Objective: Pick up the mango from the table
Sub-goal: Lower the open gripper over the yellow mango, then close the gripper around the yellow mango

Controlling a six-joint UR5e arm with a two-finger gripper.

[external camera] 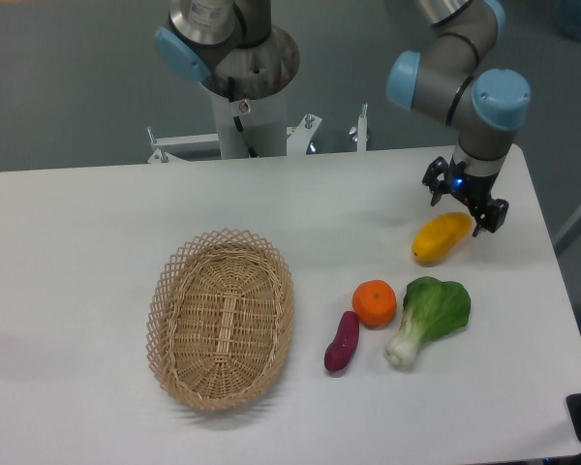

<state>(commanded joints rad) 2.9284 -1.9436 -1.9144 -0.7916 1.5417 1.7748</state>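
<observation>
The mango lies on the white bench, near the right edge and toward the back right corner, long axis running diagonally with its upper end pointing at that edge. It rests flat on the bench surface, not lifted.

The hand hangs directly over the mango's upper right end. Its two fingers are spread apart, one on either side above the fruit; the right fingertip sits just beside or against the mango's tip, contact cannot be resolved from this view. A blue light shows on the hand body between the fingers. Nothing is gripped.

Other items on the bench: an orange toward the front of the mango, apart from it; a bok choy just right of the orange, leaves toward the right edge, stalk end toward the front; a purple sweet potato just front-left of the orange. A woven oval basket sits left of centre, well apart from the produce. The robot base column stands behind the back edge.
</observation>
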